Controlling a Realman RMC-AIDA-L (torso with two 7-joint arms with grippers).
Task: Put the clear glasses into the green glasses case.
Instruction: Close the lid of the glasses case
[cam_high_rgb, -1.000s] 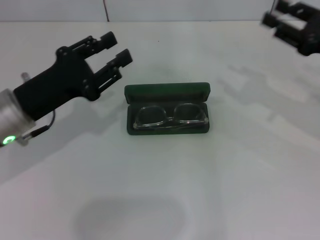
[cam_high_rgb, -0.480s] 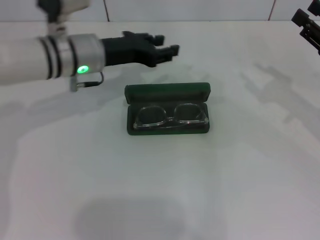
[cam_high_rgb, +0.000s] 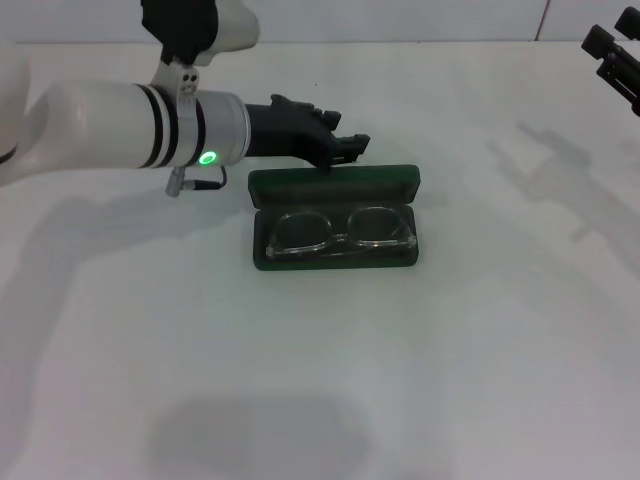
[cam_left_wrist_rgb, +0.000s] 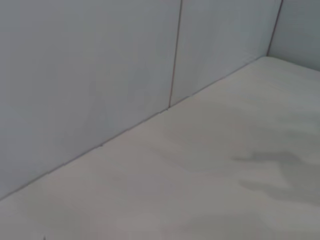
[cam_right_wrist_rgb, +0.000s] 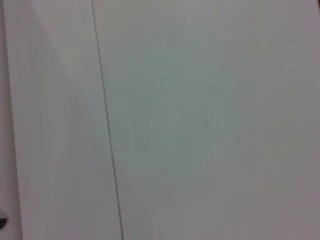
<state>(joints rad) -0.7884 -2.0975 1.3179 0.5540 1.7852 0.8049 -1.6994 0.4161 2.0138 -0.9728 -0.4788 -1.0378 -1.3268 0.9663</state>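
The green glasses case (cam_high_rgb: 335, 184) lies open in the middle of the white table, its lid standing up along the far side. The clear glasses (cam_high_rgb: 340, 232) rest inside on the dark lining, lenses side by side. My left gripper (cam_high_rgb: 343, 132) reaches in from the left and hovers just behind the lid's far edge, open with nothing between its fingers. My right gripper (cam_high_rgb: 615, 55) shows only partly at the far right edge, well away from the case. Both wrist views show only wall and bare table.
The white table (cam_high_rgb: 320, 380) spreads out on all sides of the case. A pale panelled wall (cam_left_wrist_rgb: 100, 75) rises along its far edge. My left arm (cam_high_rgb: 120, 125) stretches across the back left of the table.
My left arm has swung in from the left and come down, bringing its gripper right behind the case lid. The right gripper has drawn back toward the right edge. Case and glasses have not moved.
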